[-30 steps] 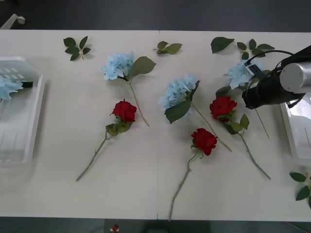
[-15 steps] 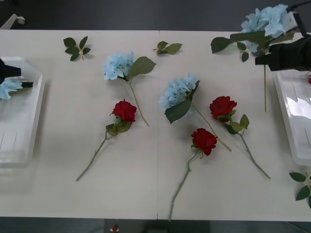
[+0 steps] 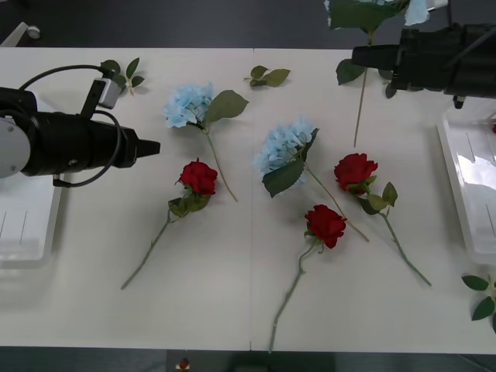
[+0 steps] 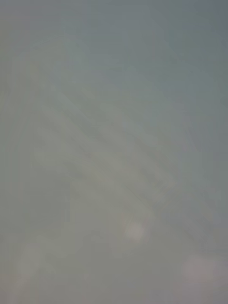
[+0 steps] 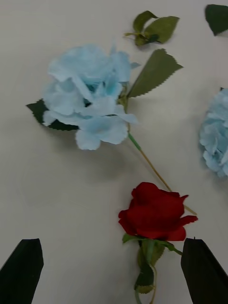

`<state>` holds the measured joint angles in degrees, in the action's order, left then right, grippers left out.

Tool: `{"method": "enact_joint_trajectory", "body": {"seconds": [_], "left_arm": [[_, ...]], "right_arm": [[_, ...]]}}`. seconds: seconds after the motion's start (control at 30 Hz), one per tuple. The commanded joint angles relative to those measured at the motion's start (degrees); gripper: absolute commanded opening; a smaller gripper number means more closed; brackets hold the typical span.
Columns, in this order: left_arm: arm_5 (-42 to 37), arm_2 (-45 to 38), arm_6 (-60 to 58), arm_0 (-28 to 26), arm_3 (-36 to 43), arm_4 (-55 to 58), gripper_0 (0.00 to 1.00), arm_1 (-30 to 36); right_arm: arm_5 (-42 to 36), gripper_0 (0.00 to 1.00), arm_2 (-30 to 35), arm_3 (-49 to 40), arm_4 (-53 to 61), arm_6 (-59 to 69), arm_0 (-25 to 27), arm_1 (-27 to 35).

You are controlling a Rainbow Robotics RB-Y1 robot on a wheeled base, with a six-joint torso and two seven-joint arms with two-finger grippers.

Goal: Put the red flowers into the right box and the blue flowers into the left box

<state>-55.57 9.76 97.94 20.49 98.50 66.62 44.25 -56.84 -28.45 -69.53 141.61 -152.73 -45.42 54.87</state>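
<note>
My right gripper is high over the table's far right, shut on a blue flower whose thin stem hangs down below it. Two more blue flowers lie on the table. Three red flowers lie nearer the front. My left gripper reaches in from the left, just left of the leftmost red flower, and is open with nothing between its black fingers. The left box is partly behind my left arm. The right box sits at the right edge.
Loose green leaf sprigs lie at the back left, back middle, back right and front right. The right wrist view is a grey blur.
My right gripper has lifted a blue flower off the table and carried it up and leftward. My left arm has swung out from the left box to the right, over the table.
</note>
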Motion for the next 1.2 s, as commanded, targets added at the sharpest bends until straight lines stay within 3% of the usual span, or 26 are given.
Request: {"method": "enact_joint_trajectory", "body": {"seconds": [0.03, 0.1, 0.3, 0.53, 0.9, 1.2], "left_arm": [[0.64, -1.94, 13.15, -3.44, 0.72, 9.23, 0.93, -0.21], [0.64, -2.56, 19.13, -5.20, 0.64, 15.12, 1.00, -0.65], [0.20, -2.91, 42.51, -12.41, 0.72, 37.53, 1.00, -2.23], [-3.05, -2.82, 56.22, -15.92, 0.72, 45.00, 1.00, -8.56], [-2.26, -1.33, 57.06, -14.69, 0.46, 44.47, 1.00, -21.92], [0.72, -1.33, 57.06, -12.41, 0.46, 42.28, 1.00, -27.99]], "right_arm": [[-0.82, 0.00, 1.11, -1.66, 0.33, -2.27, -0.55, -5.30], [-0.82, 0.00, 1.11, -1.66, 0.33, -2.27, -0.55, -7.67], [-0.55, 0.00, 2.34, -1.83, -4.06, -2.27, -0.55, -16.37], [-0.20, 0.00, 3.84, -1.83, -6.79, -2.27, -0.55, -22.88], [-1.78, 0.00, 3.84, -2.36, -6.79, -2.27, -0.63, -26.21], [-2.75, 0.00, 3.84, -2.45, -6.79, -2.27, -0.63, -26.92]]}}
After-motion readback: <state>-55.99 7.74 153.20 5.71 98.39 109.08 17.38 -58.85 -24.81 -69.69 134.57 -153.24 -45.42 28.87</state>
